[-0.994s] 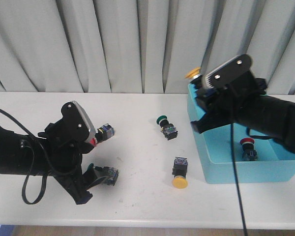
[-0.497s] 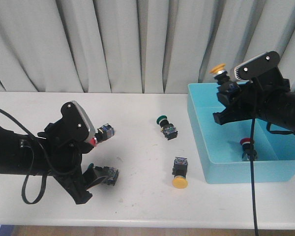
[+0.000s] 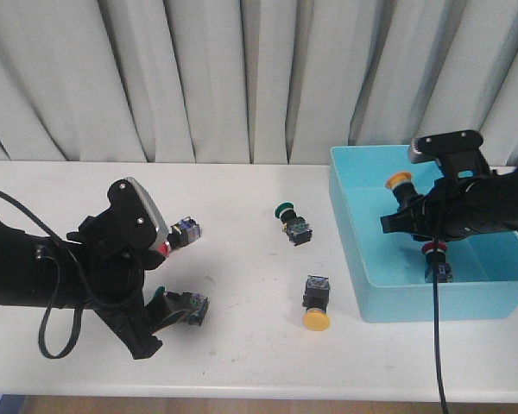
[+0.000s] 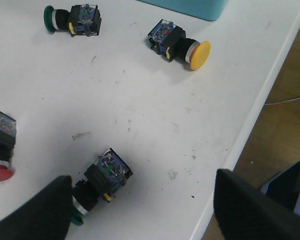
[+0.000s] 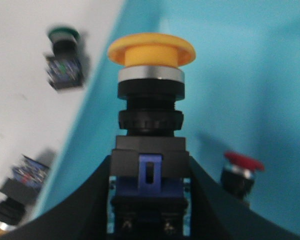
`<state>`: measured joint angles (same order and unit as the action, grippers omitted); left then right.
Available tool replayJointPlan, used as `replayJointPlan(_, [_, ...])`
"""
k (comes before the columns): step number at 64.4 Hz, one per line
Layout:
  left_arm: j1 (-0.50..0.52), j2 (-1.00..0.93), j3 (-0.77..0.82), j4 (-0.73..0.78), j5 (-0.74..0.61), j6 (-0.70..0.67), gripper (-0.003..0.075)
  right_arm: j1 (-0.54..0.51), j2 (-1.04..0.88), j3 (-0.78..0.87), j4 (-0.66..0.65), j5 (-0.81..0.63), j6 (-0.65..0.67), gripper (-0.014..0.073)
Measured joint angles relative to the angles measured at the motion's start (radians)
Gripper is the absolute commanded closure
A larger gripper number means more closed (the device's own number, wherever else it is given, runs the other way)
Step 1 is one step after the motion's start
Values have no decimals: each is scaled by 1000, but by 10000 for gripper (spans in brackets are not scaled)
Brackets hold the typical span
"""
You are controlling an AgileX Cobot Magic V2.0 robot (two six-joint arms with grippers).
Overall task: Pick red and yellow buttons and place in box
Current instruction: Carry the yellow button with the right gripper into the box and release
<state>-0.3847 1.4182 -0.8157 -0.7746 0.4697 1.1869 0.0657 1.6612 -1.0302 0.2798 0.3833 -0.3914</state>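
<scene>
1. Now that the right gripper (image 3: 412, 207) has swung down from above the rim, it holds a yellow button (image 3: 400, 182), clamped, inside the turquoise box (image 3: 363, 285); release looks near.
2. Red button (image 3: 433, 253) lies at its 5 o'clock.
3. Left gripper (image 4: 140, 210) stays spread over the table.
</scene>
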Motion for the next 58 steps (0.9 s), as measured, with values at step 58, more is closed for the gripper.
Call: replayJointPlan(58, [0, 0, 0, 0, 0, 0, 169, 0, 394, -282, -219, 207, 259, 230])
